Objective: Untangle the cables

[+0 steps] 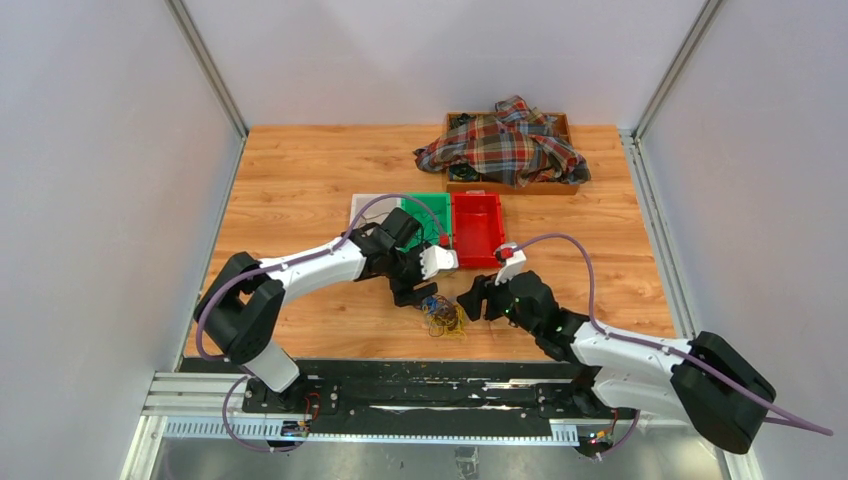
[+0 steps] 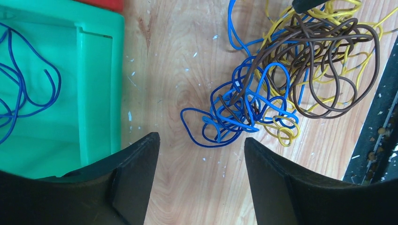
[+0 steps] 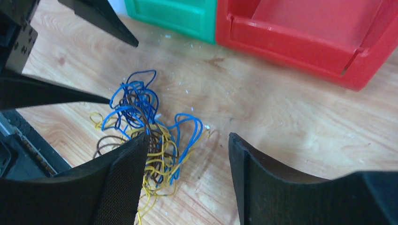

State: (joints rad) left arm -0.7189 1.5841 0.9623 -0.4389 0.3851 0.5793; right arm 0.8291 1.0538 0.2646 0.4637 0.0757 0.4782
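Wooden table (image 1: 300,180) surface carries the cables (image 2: 281,79): a tangled bundle of blue, brown and yellow wires lying near the front edge, between the two grippers and on the near side of the green bin (image 2: 96,84) and red bin (image 3: 300,42). Left gripper (image 2: 202,140): jaws spread, nothing between them, positioned just beside the blue loops. Right gripper (image 3: 187,140): jaws spread, no wire grasped; one finger overlaps the bundle's edge in the wrist view. A separate blue wire (image 2: 28,89) lies inside the green bin.

High rear overhead view, wrist views close, facing down, all seemingly sharing the cables (image 2: 248,103).
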